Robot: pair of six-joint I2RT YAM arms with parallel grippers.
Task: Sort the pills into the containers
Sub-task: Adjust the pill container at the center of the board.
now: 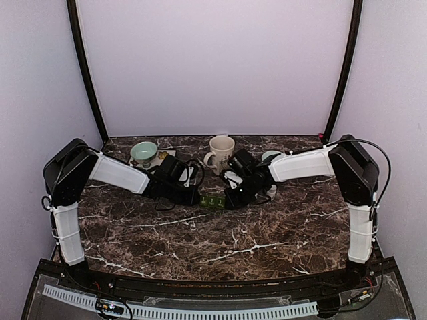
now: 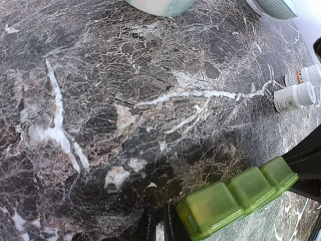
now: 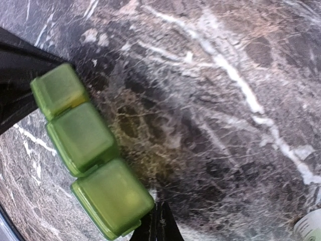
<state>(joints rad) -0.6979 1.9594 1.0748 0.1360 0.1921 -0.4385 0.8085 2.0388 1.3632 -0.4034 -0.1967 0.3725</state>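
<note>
A green pill organizer (image 1: 212,200) with three closed lids lies on the marble table between my two grippers. In the left wrist view the organizer (image 2: 235,198) is at the lower right, its end touching my left gripper (image 2: 161,226), whose fingers are almost together with nothing seen between them. In the right wrist view the organizer (image 3: 88,150) runs down the left side, and my right gripper (image 3: 158,226) is shut, its tips against the organizer's near corner. Two white pill bottles (image 2: 296,95) lie on the table beyond. No loose pills show.
A teal bowl (image 1: 143,152) and a cream mug (image 1: 220,152) stand at the back of the table, with a pale round dish (image 1: 270,157) behind the right arm. A bottle edge (image 3: 312,226) shows at the right wrist view's lower right corner.
</note>
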